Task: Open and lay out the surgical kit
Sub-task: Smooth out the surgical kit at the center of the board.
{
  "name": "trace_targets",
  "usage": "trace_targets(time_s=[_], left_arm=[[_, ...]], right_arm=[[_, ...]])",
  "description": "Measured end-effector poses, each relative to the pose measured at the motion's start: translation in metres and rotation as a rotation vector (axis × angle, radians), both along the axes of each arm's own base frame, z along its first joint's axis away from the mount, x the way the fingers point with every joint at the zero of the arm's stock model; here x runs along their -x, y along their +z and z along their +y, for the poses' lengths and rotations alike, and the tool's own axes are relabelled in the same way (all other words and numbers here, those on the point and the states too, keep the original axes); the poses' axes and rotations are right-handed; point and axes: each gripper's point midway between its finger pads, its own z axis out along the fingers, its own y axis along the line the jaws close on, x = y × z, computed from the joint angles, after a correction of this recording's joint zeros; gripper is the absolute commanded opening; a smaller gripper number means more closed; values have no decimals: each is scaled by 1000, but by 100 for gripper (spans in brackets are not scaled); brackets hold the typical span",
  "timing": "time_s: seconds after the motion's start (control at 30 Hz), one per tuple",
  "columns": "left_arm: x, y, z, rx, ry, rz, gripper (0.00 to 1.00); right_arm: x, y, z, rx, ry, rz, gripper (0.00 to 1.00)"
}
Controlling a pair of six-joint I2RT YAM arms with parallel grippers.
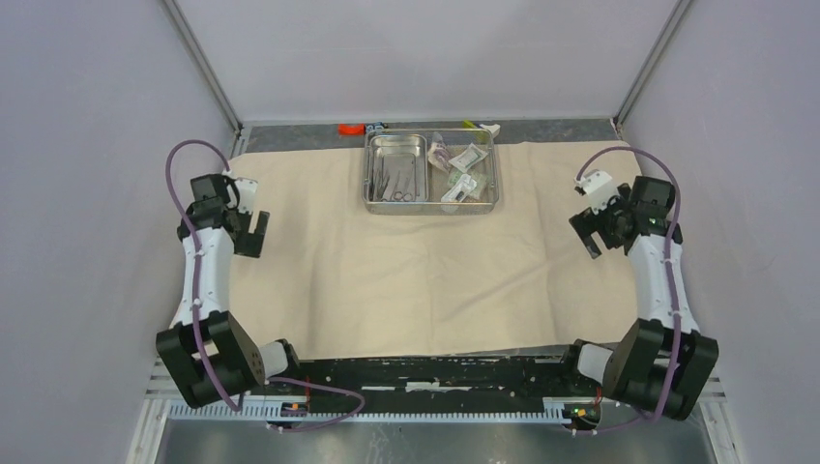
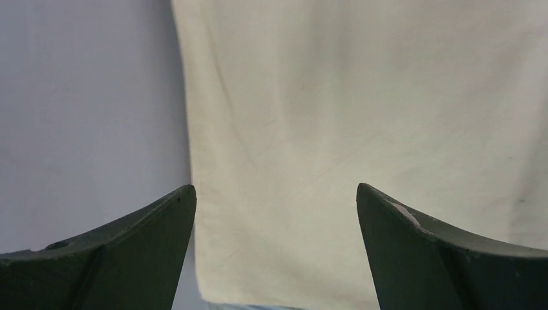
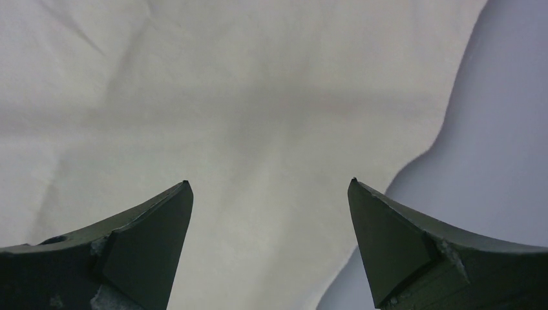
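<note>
The beige cloth wrap (image 1: 416, 280) lies spread flat over the table. Near its far edge stands the steel tray (image 1: 432, 209). A smaller inner tray (image 1: 396, 145) in its left half holds thin metal instruments (image 1: 398, 182), and several sealed packets (image 1: 464, 169) lie in the right half. My left gripper (image 1: 253, 232) hangs open over the cloth's left edge, nothing between its fingers. In the left wrist view the cloth (image 2: 362, 116) fills the gap of the left gripper (image 2: 274, 194). My right gripper (image 1: 592, 237) stands open above the cloth's right edge. Bare cloth (image 3: 226, 116) shows under the right gripper (image 3: 269, 184).
Behind the tray, on the grey strip by the back wall, lie a small orange piece (image 1: 350, 129) and a yellow-green and white object (image 1: 483, 127). Pale walls close in on both sides. A black bar (image 1: 435, 372) runs between the arm bases at the near edge.
</note>
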Motion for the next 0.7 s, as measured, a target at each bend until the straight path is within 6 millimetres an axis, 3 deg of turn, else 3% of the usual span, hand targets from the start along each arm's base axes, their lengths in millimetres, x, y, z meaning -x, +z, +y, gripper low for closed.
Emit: trace_targets(time_s=[0.17, 0.3, 0.5, 0.7], left_arm=[[-32, -13, -30, 111, -51, -17, 100], [-48, -18, -44, 152, -81, -33, 100], [-62, -30, -60, 176, -128, -20, 100], [-70, -29, -61, 169, -141, -41, 100]], right_arm=[[38, -6, -21, 109, -18, 60, 97], [69, -41, -34, 134, -40, 193, 96], [105, -86, -38, 134, -43, 355, 95], [144, -107, -44, 180, -42, 471, 94]])
